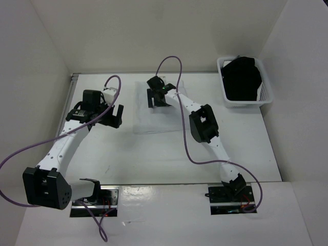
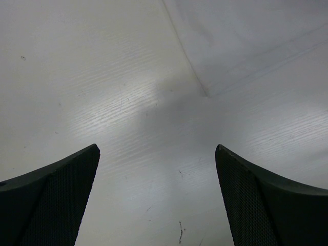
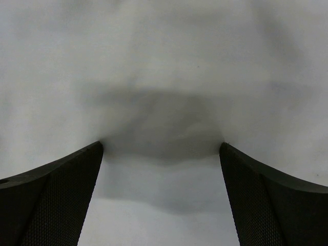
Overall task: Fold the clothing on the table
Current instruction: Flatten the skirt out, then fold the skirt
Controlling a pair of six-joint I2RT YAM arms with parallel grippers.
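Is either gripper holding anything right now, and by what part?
Nothing is held. The left gripper hangs open over the table; the right gripper is open over the clothing.

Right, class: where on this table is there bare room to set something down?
Bare: the matte white tabletop between the thin white fabric garment and the arm bases, and right of the right arm, nearer than the white slotted plastic basket. Crowded: the far middle, where the open right hand hangs over the garment; the open left hand beside it.
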